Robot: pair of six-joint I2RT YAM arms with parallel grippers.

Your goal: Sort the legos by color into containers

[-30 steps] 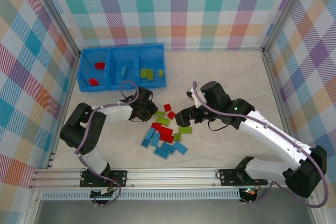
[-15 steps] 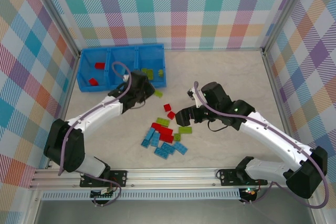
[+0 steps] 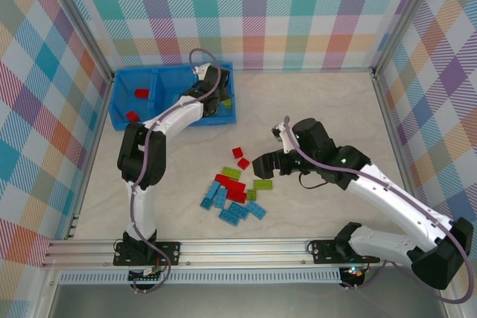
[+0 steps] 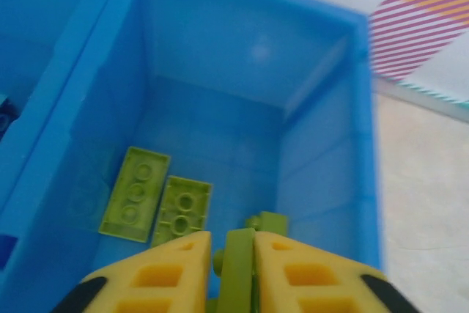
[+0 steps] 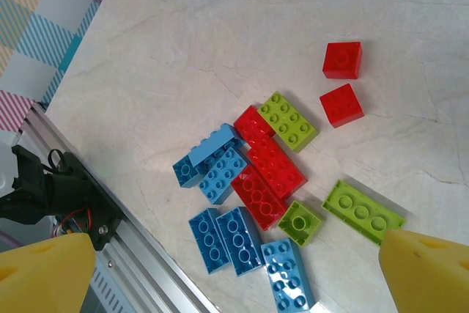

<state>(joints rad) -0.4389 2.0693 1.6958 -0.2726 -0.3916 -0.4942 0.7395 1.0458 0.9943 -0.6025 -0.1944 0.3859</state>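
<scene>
My left gripper [image 3: 217, 97] hangs over the right-hand bin of the blue containers [image 3: 170, 69]. In the left wrist view its yellow fingers [image 4: 168, 269] are shut on a lime green lego [image 4: 242, 269] held on edge above the bin floor [image 4: 220, 130], where two green legos [image 4: 136, 193] [image 4: 183, 211] lie flat. Two red legos [image 3: 141, 93] lie in the left bin. My right gripper [image 3: 262, 163] stands open above the loose pile of legos [image 3: 233, 188] on the table; its fingertips [image 5: 429, 273] frame red [image 5: 272, 168], blue [image 5: 239, 238] and green [image 5: 363, 211] bricks below.
Two small red squares [image 5: 342, 59] [image 5: 341, 105] lie apart from the pile. An aluminium rail [image 3: 223, 251] runs along the near edge. Plaid walls enclose the marble table [image 3: 313, 102] on three sides, with bare tabletop at the far right.
My left arm has swung from the pile up and back to the right-hand bin, carrying the green lego. The right arm has barely moved.
</scene>
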